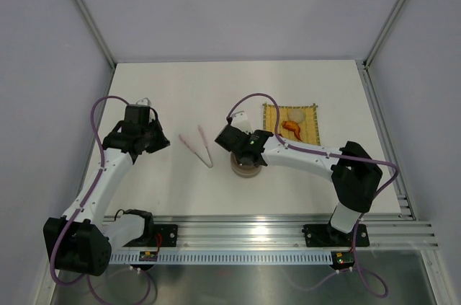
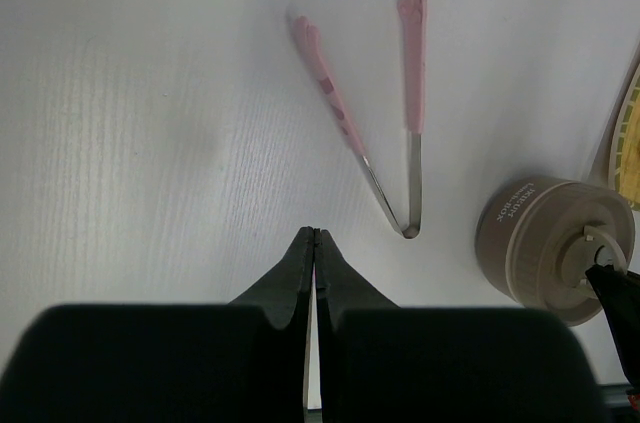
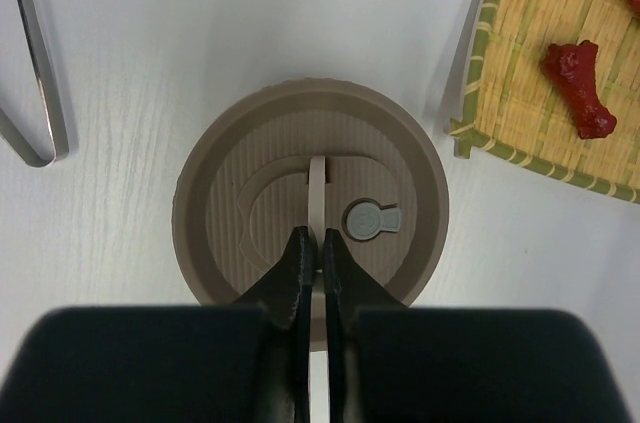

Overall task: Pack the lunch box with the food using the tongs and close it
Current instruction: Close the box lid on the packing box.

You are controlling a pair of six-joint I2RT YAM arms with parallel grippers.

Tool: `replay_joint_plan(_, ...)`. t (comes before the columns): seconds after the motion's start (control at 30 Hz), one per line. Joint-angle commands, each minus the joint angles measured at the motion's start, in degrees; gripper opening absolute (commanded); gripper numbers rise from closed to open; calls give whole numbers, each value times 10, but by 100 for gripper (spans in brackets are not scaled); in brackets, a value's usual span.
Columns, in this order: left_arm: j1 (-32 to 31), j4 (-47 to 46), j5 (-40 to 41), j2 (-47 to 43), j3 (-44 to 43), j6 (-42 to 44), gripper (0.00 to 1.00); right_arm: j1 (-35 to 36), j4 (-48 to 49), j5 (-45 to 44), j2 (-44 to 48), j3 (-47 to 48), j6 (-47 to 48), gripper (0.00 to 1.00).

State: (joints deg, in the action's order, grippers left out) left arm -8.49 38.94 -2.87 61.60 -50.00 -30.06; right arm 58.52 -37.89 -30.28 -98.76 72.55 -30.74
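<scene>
A small round lunch box (image 2: 520, 233) is seen standing on the white tabletop (image 1: 180, 89), just beside the near left corner of a yellow woven mat with a green edge (image 1: 310, 128). It is covered by a grey-brown ribbed disc lid (image 3: 230, 203) with a small grey round plug set beside the middle. On the side wall, printed lettering is visible but too small to be read. A pale ring handle (image 3: 317, 188) is stood upright at the lid's centre and is pinched edge-on between the black fingers of the right claw (image 3: 318, 240), which is closed almost fully upon it. The slim V-shaped tongs (image 2: 385, 138), pink along the outer arms and bare silvery metal at the joined end, are laid flat between the two claws, with the joined end nearest the lunch box and not touching it. The left claw (image 2: 315, 235) is pressed fully together with nothing in it and is held over bare tabletop to the left of the tongs. The food is left on the mat: a cream round ball (image 1: 295, 115), an orange piece (image 1: 290, 128) and a red sausage-like piece (image 3: 580, 88).
</scene>
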Motion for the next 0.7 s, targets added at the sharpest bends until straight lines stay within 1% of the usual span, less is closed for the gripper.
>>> replay_joint_plan(0.0, 3, -24, -14, -10, 6, -3, 0, 6, -17, 0, 30, 8, -9, 0)
replay_joint_plan(0.2, 3, -25, -14, -10, 5, -3, 0, 7, -5, 11, 11, -10, -14, 0)
replay_joint_plan(0.33, 2, -26, -17, -10, 6, -3, 0, 7, 52, 51, -12, -49, -26, 0)
replay_joint_plan(0.37, 3, -26, -18, -10, 7, -3, 0, 7, 79, 60, -17, -63, -28, 0)
replay_joint_plan(0.47, 3, -28, -24, -7, 6, -4, 0, 10, 98, 72, -29, -70, -41, 0)
replay_joint_plan(0.67, 2, -35, -36, -4, 8, -7, 0, 12, 64, 54, -48, -30, -37, 0)
